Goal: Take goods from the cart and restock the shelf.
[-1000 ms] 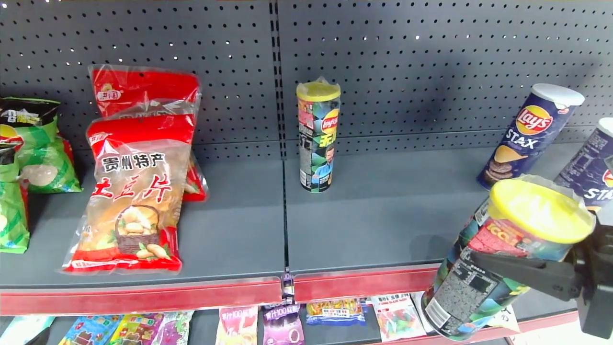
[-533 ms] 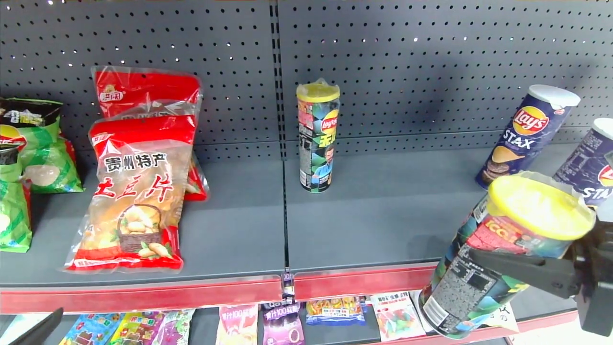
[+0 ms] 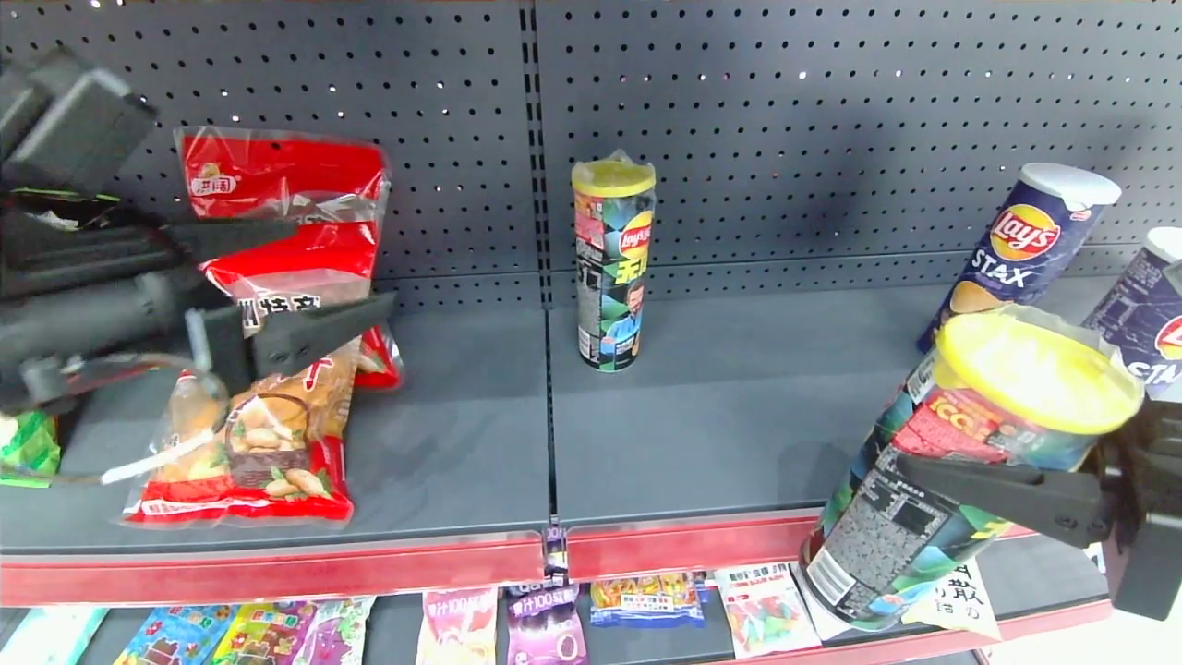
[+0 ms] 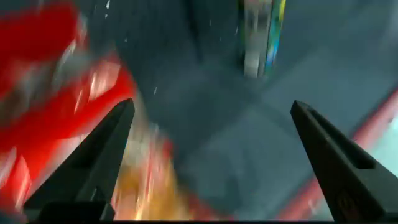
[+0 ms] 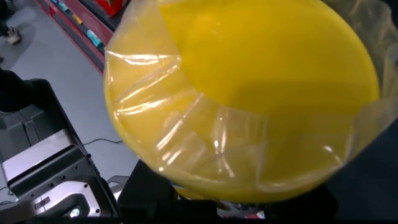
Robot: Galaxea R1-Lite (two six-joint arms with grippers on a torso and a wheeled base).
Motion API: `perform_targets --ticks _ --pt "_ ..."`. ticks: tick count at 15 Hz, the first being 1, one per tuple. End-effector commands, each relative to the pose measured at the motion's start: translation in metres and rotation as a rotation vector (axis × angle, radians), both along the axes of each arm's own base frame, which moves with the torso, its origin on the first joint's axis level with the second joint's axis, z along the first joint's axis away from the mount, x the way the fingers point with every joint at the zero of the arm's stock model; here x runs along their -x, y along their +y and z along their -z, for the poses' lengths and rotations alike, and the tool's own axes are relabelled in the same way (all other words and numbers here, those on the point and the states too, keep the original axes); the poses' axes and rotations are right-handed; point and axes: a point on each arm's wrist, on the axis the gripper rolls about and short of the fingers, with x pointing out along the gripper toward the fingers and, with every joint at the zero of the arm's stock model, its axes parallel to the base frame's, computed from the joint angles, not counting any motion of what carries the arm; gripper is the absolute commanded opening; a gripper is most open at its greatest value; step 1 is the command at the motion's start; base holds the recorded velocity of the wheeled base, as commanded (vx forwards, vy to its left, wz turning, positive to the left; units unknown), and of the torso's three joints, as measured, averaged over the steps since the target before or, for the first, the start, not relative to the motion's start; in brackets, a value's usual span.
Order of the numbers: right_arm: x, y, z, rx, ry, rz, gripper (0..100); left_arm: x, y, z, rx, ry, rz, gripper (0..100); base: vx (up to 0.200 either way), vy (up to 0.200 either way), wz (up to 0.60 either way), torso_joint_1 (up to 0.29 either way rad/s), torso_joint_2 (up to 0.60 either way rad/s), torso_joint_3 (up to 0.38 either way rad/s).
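My right gripper point(image 3: 979, 476) is shut on a tall chip can with a yellow lid point(image 3: 1039, 369), held tilted in front of the shelf's right front edge. That plastic-wrapped lid point(image 5: 249, 93) sits close under the right wrist camera. A matching yellow-lidded can point(image 3: 612, 263) stands upright at the back middle of the grey shelf board point(image 3: 739, 416). My left gripper point(image 3: 343, 261) hangs open in front of the red potato-chip bags point(image 3: 268, 443) on the left. In the left wrist view the left gripper point(image 4: 211, 104) is spread wide, with the standing can point(image 4: 261, 37) beyond it.
Two blue chip cans point(image 3: 1020, 259) point(image 3: 1140, 314) lean at the shelf's right end. Green snack bags point(image 3: 28, 443) lie at the far left. The red price rail point(image 3: 693, 550) runs along the front edge, with candy packets point(image 3: 545, 628) on the shelf below.
The left arm has come up from the lower left and now hangs in front of the red bags. The right gripper has lifted the can slightly.
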Motion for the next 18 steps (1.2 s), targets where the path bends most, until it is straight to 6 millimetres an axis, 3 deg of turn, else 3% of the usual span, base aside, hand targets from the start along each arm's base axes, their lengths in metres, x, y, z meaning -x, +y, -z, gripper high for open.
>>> perform_targets --ticks 1,6,18 --pt "-0.001 -0.002 0.0 0.0 -0.003 0.016 0 -0.079 -0.071 0.013 0.025 0.055 0.102 100 0.0 0.0 0.0 0.0 0.0 0.0" --pt "-0.002 -0.005 -0.001 -0.001 -0.005 0.037 0 -0.109 -0.113 0.023 0.043 0.018 0.121 100 0.0 0.0 0.0 0.0 0.0 0.0" --pt "-0.002 -0.005 0.0 0.0 0.0 0.038 0 -0.139 -0.148 0.026 0.053 -0.019 0.116 100 0.0 0.0 0.0 0.0 0.0 0.0"
